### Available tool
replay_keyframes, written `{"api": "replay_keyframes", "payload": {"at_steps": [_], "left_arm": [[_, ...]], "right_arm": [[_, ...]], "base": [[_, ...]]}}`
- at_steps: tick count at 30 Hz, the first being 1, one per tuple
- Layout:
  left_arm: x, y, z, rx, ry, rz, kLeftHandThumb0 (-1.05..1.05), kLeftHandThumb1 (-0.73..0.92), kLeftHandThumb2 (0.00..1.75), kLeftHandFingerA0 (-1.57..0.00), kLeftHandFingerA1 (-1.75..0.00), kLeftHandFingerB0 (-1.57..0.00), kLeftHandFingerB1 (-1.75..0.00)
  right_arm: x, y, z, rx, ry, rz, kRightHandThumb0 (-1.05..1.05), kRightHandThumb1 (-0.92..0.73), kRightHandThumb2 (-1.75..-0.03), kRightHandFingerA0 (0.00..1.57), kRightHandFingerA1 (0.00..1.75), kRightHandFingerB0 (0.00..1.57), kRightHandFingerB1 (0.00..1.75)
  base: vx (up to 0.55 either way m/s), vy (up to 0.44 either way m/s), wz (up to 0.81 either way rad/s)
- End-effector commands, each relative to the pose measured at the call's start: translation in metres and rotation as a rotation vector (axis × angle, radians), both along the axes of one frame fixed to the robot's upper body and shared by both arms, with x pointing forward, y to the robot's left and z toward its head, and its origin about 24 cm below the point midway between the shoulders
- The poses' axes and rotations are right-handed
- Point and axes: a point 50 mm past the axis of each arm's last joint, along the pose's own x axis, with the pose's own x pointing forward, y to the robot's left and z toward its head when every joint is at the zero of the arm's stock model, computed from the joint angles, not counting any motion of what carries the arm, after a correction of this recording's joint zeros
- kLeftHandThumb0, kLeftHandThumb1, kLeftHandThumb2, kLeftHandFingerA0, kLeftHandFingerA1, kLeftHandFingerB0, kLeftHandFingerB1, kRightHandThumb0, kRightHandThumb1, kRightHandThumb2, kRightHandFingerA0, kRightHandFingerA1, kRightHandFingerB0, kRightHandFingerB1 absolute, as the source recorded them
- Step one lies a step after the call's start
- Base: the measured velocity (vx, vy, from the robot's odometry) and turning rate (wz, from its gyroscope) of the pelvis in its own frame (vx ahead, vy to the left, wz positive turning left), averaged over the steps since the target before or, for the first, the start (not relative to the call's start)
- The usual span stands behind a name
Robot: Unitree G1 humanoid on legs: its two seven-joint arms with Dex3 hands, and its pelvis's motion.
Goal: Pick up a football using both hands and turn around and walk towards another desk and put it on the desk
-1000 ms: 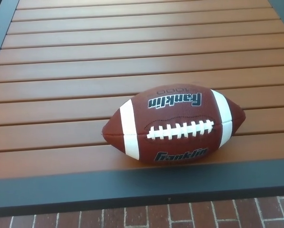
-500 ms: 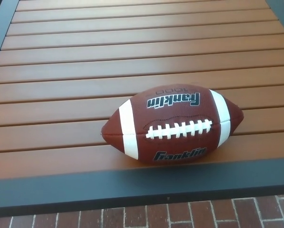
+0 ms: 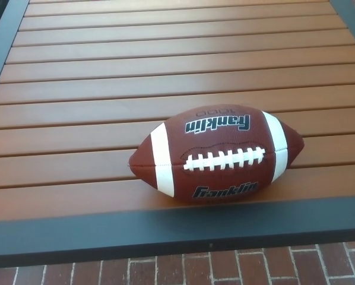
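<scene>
**Football lies alone on slatted table, no hand in the picture**

Head view: neither the left hand nor the right hand shows anywhere, so whether their fingers are apart or closed cannot be told, and places cannot be given relative to them; they are given by the table and the picture instead.

The football (image 3: 216,155) rests on the table (image 3: 106,89), close to its near edge and a little to the picture's right of the middle. It lies lengthwise across the view, its right tip slightly farther back than its left. It is brown with a white band near each end, a row of white laces facing up and toward the camera, and dark "Franklin" lettering above and below the laces, the upper print upside down.

The tabletop is made of long reddish-brown wooden slats running left to right with narrow dark gaps between them. A dark grey frame (image 3: 165,234) borders it along the near edge and up both sides. The ball touches the slats just behind that near frame strip.

Below the frame, at the bottom of the picture, a floor of red bricks (image 3: 183,270) with pale joints shows.
</scene>
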Motion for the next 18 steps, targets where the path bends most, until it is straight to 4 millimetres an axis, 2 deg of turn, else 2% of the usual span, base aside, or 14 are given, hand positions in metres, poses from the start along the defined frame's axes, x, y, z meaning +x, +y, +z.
{"api": "replay_keyframes", "payload": {"at_steps": [1, 2, 3, 5, 6, 8, 9, 11, 12, 13, 15, 16, 17, 18], "left_arm": [[0.084, -0.038, 0.133, -0.287, -0.445, -0.639, 0.03, 0.63, 1.00, -1.01, -1.27, -0.88, -1.14], [0.084, -0.038, 0.134, -0.289, -0.445, -0.639, 0.03, 0.63, 1.00, -1.01, -1.27, -0.88, -1.14], [0.106, -0.042, 0.146, -0.284, -0.536, -0.699, 0.01, 0.61, 1.00, -1.03, -1.22, -0.90, -1.09], [0.114, -0.043, 0.154, -0.281, -0.571, -0.722, 0.01, 0.61, 1.00, -1.03, -1.22, -0.90, -1.09], [0.123, -0.048, 0.159, -0.307, -0.597, -0.736, 0.01, 0.61, 1.05, -1.04, -1.21, -0.94, -1.09], [0.149, -0.062, 0.175, -0.346, -0.662, -0.780, 0.01, 0.60, 1.11, -1.04, -1.21, -0.94, -1.09], [0.151, -0.063, 0.176, -0.347, -0.666, -0.782, 0.01, 0.60, 1.11, -1.04, -1.21, -0.94, -1.09], [0.151, -0.063, 0.176, -0.350, -0.665, -0.782, 0.01, 0.60, 1.11, -1.04, -1.21, -0.94, -1.09], [0.170, -0.073, 0.171, -0.386, -0.688, -0.807, 0.04, 0.55, 1.15, -1.06, -1.18, -0.95, -1.10], [0.179, -0.079, 0.170, -0.399, -0.694, -0.821, 0.04, 0.55, 1.15, -1.06, -1.18, -0.95, -1.10], [0.180, -0.079, 0.171, -0.401, -0.693, -0.820, 0.04, 0.55, 1.15, -1.06, -1.18, -0.95, -1.10], [0.186, -0.084, 0.166, -0.401, -0.694, -0.820, 0.05, 0.60, 1.15, -1.06, -1.19, -0.94, -1.10], [0.198, -0.097, 0.155, -0.393, -0.697, -0.822, 0.05, 0.55, 1.26, -1.02, -1.28, -0.93, -1.16], [0.203, -0.103, 0.150, -0.384, -0.698, -0.820, 0.05, 0.55, 1.26, -1.02, -1.28, -0.93, -1.16]], "right_arm": [[0.036, 0.035, 0.135, 0.152, -0.541, 0.265, -0.11, -0.76, -0.62, 0.93, 1.10, 0.85, 0.61], [0.036, 0.035, 0.136, 0.153, -0.540, 0.265, -0.11, -0.76, -0.62, 0.93, 1.10, 0.85, 0.61], [0.050, 0.041, 0.144, 0.168, -0.616, 0.281, -0.11, -0.76, -0.62, 0.96, 0.98, 0.85, 0.60], [0.057, 0.045, 0.148, 0.178, -0.644, 0.291, -0.11, -0.76, -0.62, 0.96, 0.98, 0.85, 0.60], [0.065, 0.047, 0.150, 0.158, -0.673, 0.302, -0.12, -0.76, -0.65, 0.97, 0.91, 0.85, 0.61], [0.090, 0.056, 0.155, 0.140, -0.768, 0.332, -0.09, -0.75, -0.69, 0.97, 0.89, 0.84, 0.64], [0.091, 0.056, 0.155, 0.142, -0.773, 0.333, -0.09, -0.75, -0.69, 0.97, 0.89, 0.84, 0.64], [0.092, 0.056, 0.156, 0.142, -0.773, 0.332, -0.09, -0.75, -0.69, 0.97, 0.89, 0.84, 0.64], [0.112, 0.063, 0.156, 0.164, -0.824, 0.348, 0.02, -0.66, -0.82, 1.00, 0.77, 0.87, 0.68], [0.120, 0.066, 0.158, 0.168, -0.844, 0.355, 0.02, -0.66, -0.82, 1.00, 0.77, 0.87, 0.68], [0.121, 0.066, 0.158, 0.168, -0.845, 0.354, 0.02, -0.66, -0.82, 1.00, 0.77, 0.87, 0.68], [0.129, 0.070, 0.158, 0.191, -0.854, 0.349, -0.01, -0.64, -0.82, 0.95, 0.78, 0.86, 0.70], [0.146, 0.076, 0.160, 0.207, -0.883, 0.347, 0.01, -0.58, -0.87, 0.97, 0.81, 0.87, 0.70], [0.154, 0.078, 0.162, 0.190, -0.907, 0.349, 0.01, -0.58, -0.87, 0.97, 0.81, 0.87, 0.70]], "base": [[0.00, 0.000, 0.00], [0.00, 0.000, 0.00], [0.00, 0.000, 0.00], [0.00, 0.000, 0.00], [0.00, 0.000, 0.00], [0.00, 0.000, 0.00], [0.00, 0.000, 0.00], [0.00, 0.000, 0.00], [0.00, 0.000, 0.00], [0.00, 0.000, 0.00], [0.00, 0.000, 0.00], [0.00, 0.000, 0.00], [0.00, 0.000, 0.00], [0.00, 0.000, 0.00]]}}
